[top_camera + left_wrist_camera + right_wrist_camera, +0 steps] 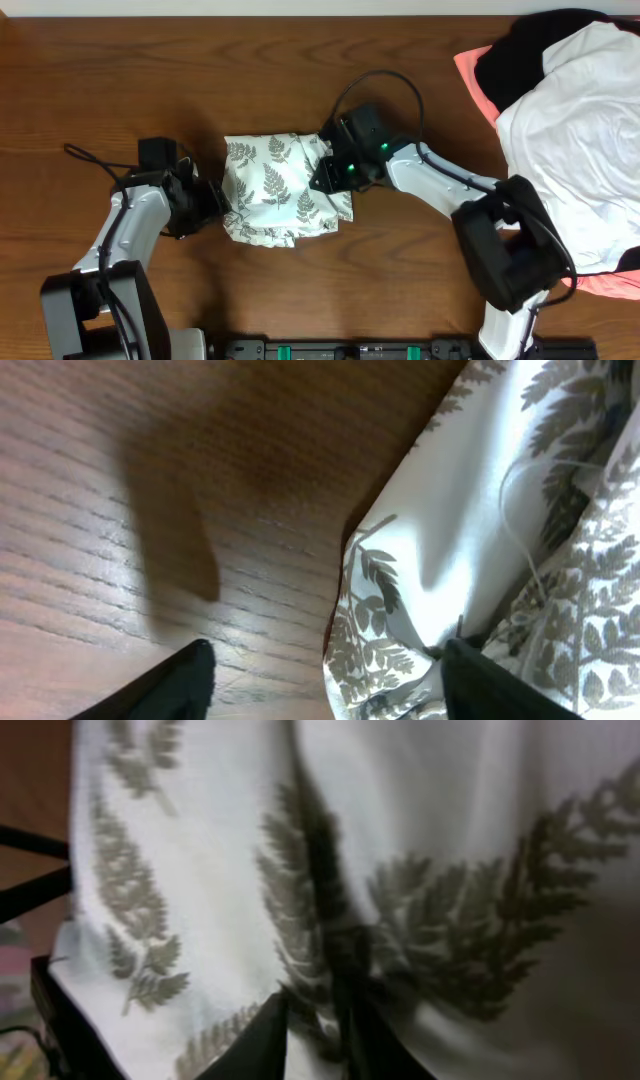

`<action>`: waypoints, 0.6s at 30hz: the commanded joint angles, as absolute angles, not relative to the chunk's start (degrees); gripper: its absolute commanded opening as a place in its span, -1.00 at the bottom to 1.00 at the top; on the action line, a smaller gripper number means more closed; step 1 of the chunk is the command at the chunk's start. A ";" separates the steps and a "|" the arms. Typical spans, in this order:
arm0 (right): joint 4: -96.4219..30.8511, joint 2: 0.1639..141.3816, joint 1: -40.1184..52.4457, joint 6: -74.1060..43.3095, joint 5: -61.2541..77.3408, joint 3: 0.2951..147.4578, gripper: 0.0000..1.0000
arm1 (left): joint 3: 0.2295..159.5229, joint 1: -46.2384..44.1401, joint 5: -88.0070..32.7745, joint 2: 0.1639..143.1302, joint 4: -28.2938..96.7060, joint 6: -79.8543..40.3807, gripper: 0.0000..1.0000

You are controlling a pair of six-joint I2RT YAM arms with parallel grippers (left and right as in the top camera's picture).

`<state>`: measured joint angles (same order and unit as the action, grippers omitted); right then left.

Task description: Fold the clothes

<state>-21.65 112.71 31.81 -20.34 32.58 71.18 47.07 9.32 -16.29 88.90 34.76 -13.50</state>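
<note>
The clothes (280, 190), a white garment printed with grey-green fern leaves, lie bunched into a compact, roughly square bundle at the table's middle. My left gripper (212, 205) is at the bundle's left edge. In the left wrist view its fingers (185, 680) stand wide apart, and the clothes' edge (400, 590) lies loosely between them over bare wood. My right gripper (325, 175) is at the bundle's right edge. Its fingertips (260, 1040) are parted by a narrow gap, with a fold of the clothes (200, 840) lying in it.
A heap of other garments fills the table's right end: a plain white one (580, 150) on top, a black one (520, 50) behind, and coral-pink cloth (470, 70) at the edges. A thin black cable (90, 160) trails by the left arm.
</note>
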 commanded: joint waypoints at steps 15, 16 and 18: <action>-38.11 96.36 32.88 -1.37 30.20 71.57 -0.32 | 47.11 10.57 -9.45 89.69 35.70 -18.02 0.61; -39.86 96.25 34.44 1.87 26.39 71.57 -0.28 | 47.11 11.35 -8.45 89.69 35.59 -19.77 0.62; -41.58 96.25 36.86 4.67 17.89 71.57 -0.07 | 47.13 13.39 -8.51 89.69 34.76 -21.69 0.63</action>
<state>-40.58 96.16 33.47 -5.80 24.58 71.53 47.07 10.96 -12.53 88.90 35.29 -16.91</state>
